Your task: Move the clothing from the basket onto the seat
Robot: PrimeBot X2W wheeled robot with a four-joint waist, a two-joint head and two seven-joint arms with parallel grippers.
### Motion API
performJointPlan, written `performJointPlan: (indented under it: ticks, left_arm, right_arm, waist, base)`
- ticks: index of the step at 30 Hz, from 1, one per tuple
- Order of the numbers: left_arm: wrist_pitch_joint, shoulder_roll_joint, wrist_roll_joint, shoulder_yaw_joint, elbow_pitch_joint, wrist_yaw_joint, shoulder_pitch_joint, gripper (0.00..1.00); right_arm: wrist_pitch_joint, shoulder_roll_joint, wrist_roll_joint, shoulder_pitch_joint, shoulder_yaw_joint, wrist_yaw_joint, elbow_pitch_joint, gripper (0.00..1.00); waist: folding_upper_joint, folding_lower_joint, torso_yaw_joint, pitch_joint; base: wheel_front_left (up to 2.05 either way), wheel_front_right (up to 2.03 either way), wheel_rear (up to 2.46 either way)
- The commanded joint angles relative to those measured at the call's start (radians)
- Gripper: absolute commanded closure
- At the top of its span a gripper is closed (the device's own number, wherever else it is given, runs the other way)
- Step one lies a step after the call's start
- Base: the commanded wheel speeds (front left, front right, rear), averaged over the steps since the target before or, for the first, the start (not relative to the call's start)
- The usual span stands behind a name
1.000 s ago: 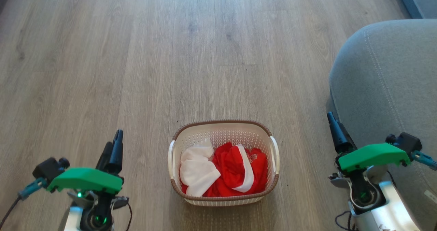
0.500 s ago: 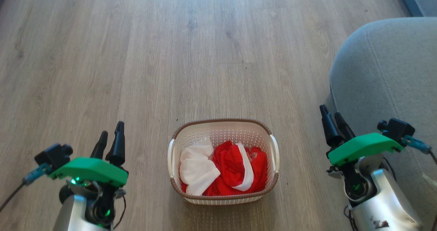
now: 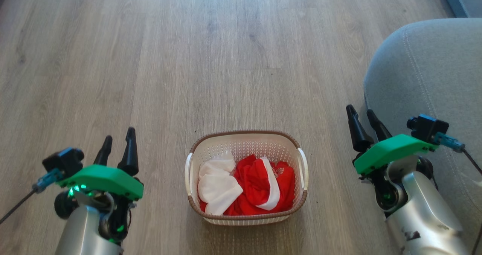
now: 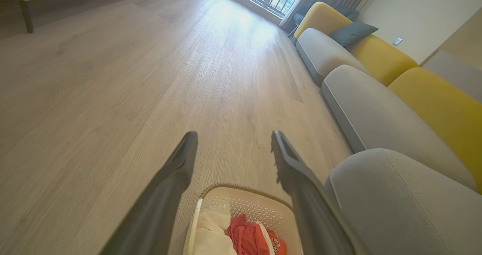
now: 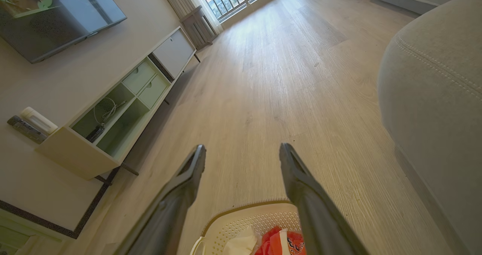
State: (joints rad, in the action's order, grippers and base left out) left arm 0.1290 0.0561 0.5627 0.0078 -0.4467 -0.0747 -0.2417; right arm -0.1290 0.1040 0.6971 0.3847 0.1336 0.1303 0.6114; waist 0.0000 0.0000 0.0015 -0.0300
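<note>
The cream basket [image 3: 246, 142] with a brown rim stands on the wood floor at the lower middle of the head view. Inside lies the clothing: red fabric with white trim [image 3: 263, 189] and a white piece [image 3: 218, 189]. The grey seat [image 3: 433, 85] rises at the right edge. My left gripper [image 3: 119, 135] hangs open left of the basket, nothing between its fingers. Beside the seat's rounded edge, right of the basket, my right gripper [image 3: 360, 111] stands open and holds nothing. The wrist views show the basket [image 4: 246, 202] [image 5: 248, 217] below open fingers.
More grey and yellow sofa sections [image 4: 376, 55] run along the wall beyond the seat. A low white TV cabinet [image 5: 124, 100] with a screen above it stands across the room. Bare wood floor [image 3: 211, 59] stretches ahead of the basket.
Both arms have risen and moved forward in the head view, and each gripper's two fingers now show apart. The basket and clothing have not moved.
</note>
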Motion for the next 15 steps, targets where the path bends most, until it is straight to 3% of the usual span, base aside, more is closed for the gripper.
performJointPlan:
  ticks: [1,15]
  left_arm:
    - [0.017,0.016,-0.030,0.027,0.029,0.005,-0.071,0.00]
    - [0.057,0.013,-0.198,0.043,0.011,0.022,-0.092,0.00]
  right_arm:
    - [-0.015,0.014,-0.028,0.068,0.018,0.000,-0.024,0.00]
    - [-0.056,0.017,-0.210,0.105,0.018,0.000,0.017,0.00]
  waist:
    - [0.0000,0.0000,0.000,0.000]
    - [0.0000,0.0000,-0.003,0.001]
  base:
    - [0.00,0.00,0.00]
    - [0.00,0.00,0.00]
